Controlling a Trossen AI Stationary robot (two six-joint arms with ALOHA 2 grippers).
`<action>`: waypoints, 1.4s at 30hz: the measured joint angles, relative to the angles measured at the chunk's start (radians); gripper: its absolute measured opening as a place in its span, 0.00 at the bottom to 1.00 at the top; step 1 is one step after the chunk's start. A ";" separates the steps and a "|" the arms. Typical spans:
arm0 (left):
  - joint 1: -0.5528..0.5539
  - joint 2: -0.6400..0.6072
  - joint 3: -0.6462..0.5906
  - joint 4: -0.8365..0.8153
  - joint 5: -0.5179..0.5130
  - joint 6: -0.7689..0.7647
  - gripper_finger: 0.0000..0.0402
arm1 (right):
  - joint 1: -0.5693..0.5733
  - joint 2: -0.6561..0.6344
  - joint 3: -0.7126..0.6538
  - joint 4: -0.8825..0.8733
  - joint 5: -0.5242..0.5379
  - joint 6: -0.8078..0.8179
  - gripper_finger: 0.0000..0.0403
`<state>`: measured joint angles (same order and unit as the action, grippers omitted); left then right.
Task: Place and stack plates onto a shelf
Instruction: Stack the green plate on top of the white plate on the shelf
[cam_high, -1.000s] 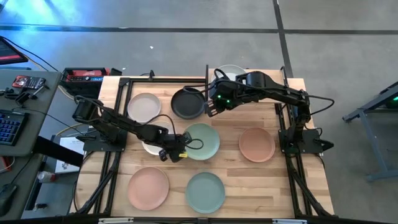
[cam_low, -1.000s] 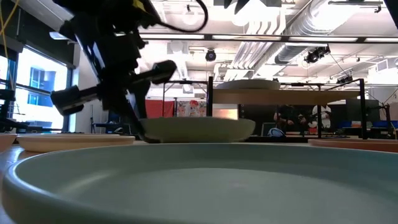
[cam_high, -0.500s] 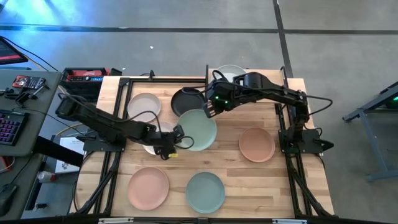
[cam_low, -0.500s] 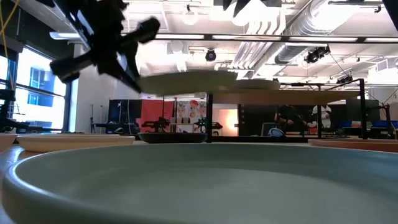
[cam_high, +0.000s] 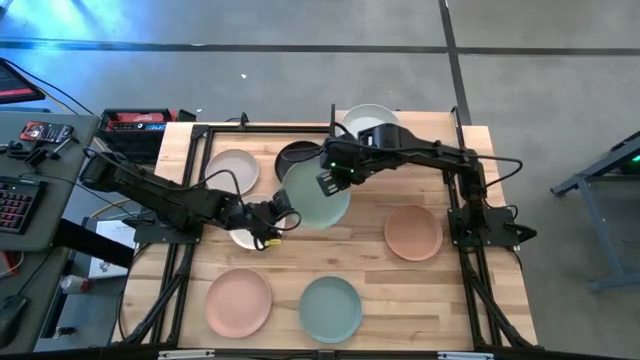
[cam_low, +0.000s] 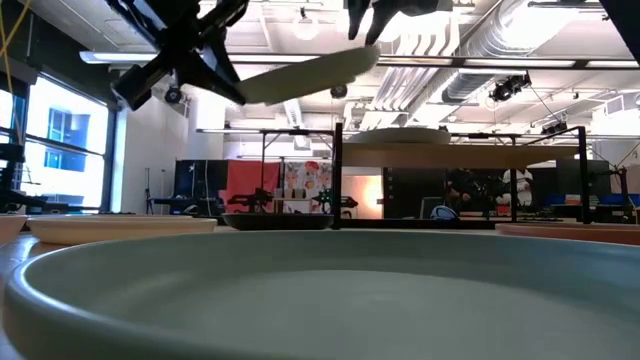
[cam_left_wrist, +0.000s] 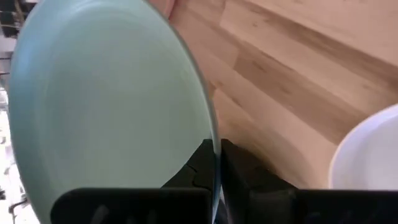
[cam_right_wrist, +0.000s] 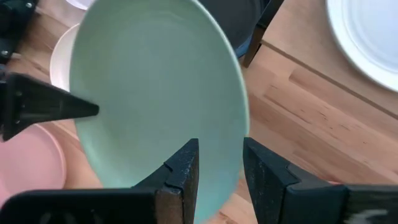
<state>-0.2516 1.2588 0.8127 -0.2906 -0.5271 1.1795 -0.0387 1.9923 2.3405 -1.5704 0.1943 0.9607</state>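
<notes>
Across the slatted wooden surface (cam_high: 370, 265) seven plates lie spread while an eighth is in the air. At the far edge stands the shelf (cam_high: 455, 140), a pale board in thin black posts, with a white plate (cam_high: 365, 119) on its top board and a black plate (cam_high: 296, 157) to its left, on the surface. A cream plate (cam_high: 232, 170) sits far left, a salmon plate (cam_high: 412, 231) at right, another salmon plate (cam_high: 239, 301) near left, and a grey-green plate (cam_high: 330, 308) near the middle; a white plate (cam_high: 240, 237) lies partly hidden under the left arm.

Above the middle of the surface the sage green plate (cam_high: 316, 196) is held aloft and tilted, clear of the wood. The left gripper (cam_left_wrist: 216, 163) has its jaws clamped tight on that plate's rim at its left side. The right gripper (cam_right_wrist: 221, 163) reaches in from the far right, its jaws standing part open on either side of the plate's far rim; whether they press on it cannot be told.
</notes>
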 joint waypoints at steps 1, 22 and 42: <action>0.000 0.000 0.000 0.010 -0.005 0.008 0.00 | 0.000 0.004 0.000 -0.001 0.002 0.000 0.25; 0.003 0.001 0.000 -0.025 -0.004 -0.024 0.00 | 0.000 -0.005 0.000 -0.001 0.012 -0.015 0.25; 0.000 0.001 0.000 -0.015 -0.039 -0.021 0.00 | -0.022 -0.004 0.000 -0.001 0.044 -0.068 0.24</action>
<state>-0.2516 1.2602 0.8131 -0.3059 -0.5661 1.1588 -0.0608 1.9881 2.3409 -1.5711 0.2379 0.8929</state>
